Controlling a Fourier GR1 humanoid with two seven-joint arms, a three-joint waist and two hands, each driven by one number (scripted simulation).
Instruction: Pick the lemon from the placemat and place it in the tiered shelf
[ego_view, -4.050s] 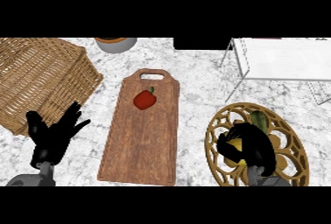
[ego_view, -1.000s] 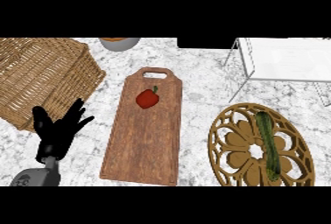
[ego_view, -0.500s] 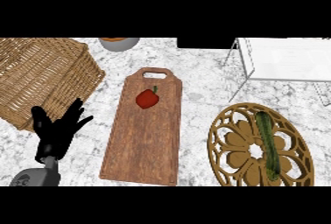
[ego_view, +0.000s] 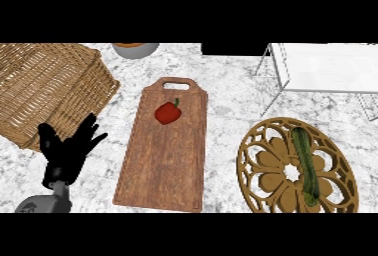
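Cutting board (ego_view: 166, 155) mid-worktop with pepper (ego_view: 168, 113) on its far half; wicker basket (ego_view: 44, 85) at left edge; placemat (ego_view: 266, 165) near right carrying cucumber (ego_view: 305, 167); tiered shelf (ego_view: 325, 67) far right corner.

Even, bright light falls on the white-grey marbled counter top (ego_view: 229, 95), with no glare or hot spots. Shadows are soft and faint: a dim grey band runs along the right edge of the long brown wooden cutting board (ego_view: 166, 150), and thin grey lines trail from the legs of the white wire-frame shelf (ego_view: 325, 67) at the upper right. The woven wicker basket (ego_view: 44, 87) at the upper left darkens along its lower rim. The black left hand (ego_view: 68, 152) reads nearly flat, with little shading.
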